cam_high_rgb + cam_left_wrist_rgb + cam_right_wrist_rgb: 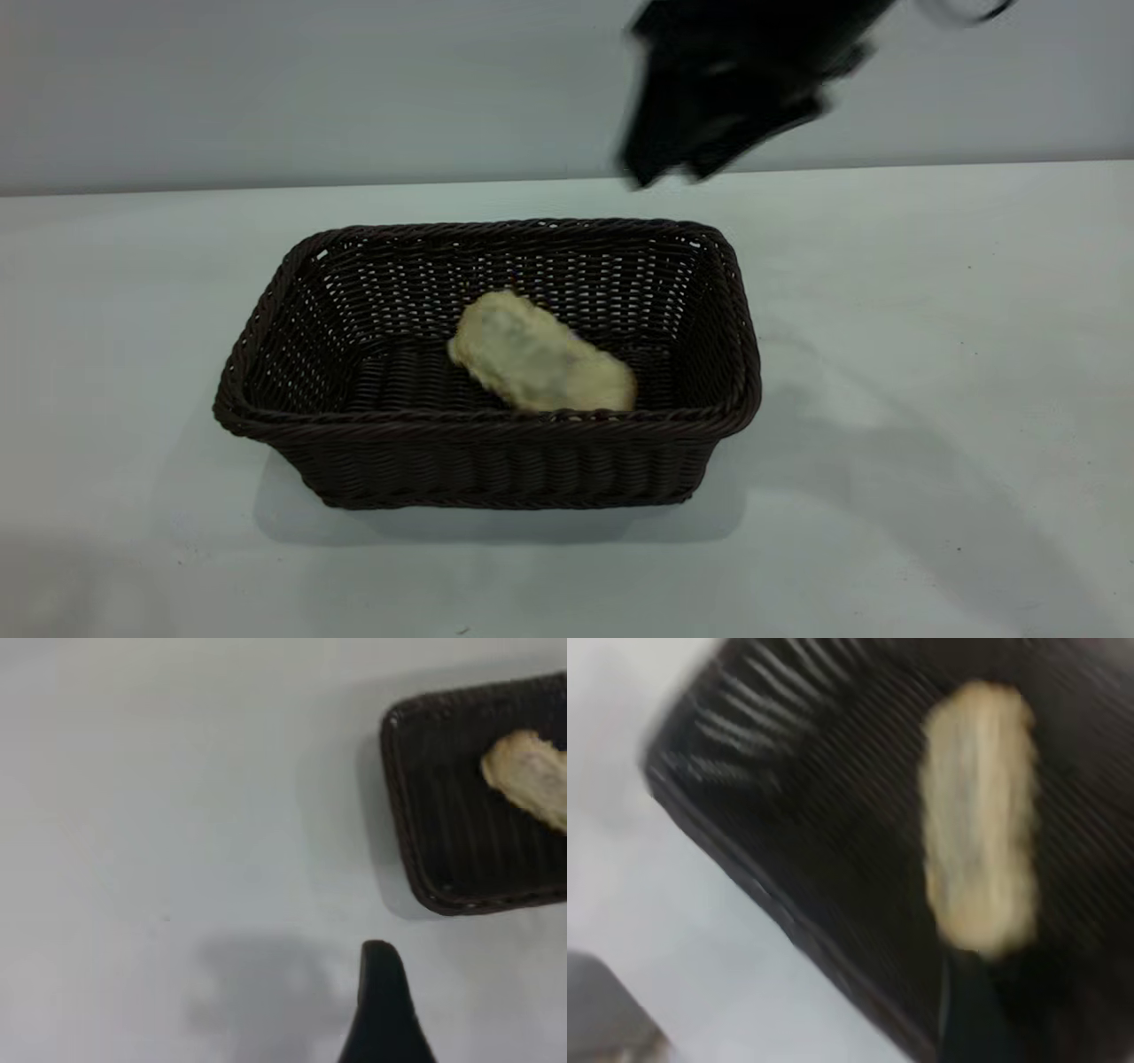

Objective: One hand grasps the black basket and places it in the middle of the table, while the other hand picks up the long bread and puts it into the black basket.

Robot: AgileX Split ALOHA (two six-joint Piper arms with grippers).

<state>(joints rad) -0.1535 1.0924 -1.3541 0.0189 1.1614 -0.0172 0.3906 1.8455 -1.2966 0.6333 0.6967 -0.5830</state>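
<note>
In the exterior view the plain white flat tabletop [930, 354] fills the lower three quarters of the frame, and the left fifth of it shows only bare surface. At the centre, a little left of the middle, stands the large rectangular dark brown-black woven wicker basket [301, 416] with a braided rim and sloping open-weave sides, upright on the table with its long side toward the camera. Inside it, on the basket floor and right of its centre, lies the small oblong loaf of long bread [540, 356], pale yellow rough underside up with greyish smudges, set at a slant so that one end points to the upper left and the other rests close to the near wall. At the upper right of the frame hangs the black right gripper [673, 173], well above the table and behind the basket's far right corner, touching nothing; it is so smeared by blur that it seems empty, but how far its fingers stand apart cannot be told. The left wrist view shows one black fingertip of the left gripper [381, 992] at the lower centre, above bare table and well apart from the basket [425, 850] at the upper right; its opening cannot be told either.
</note>
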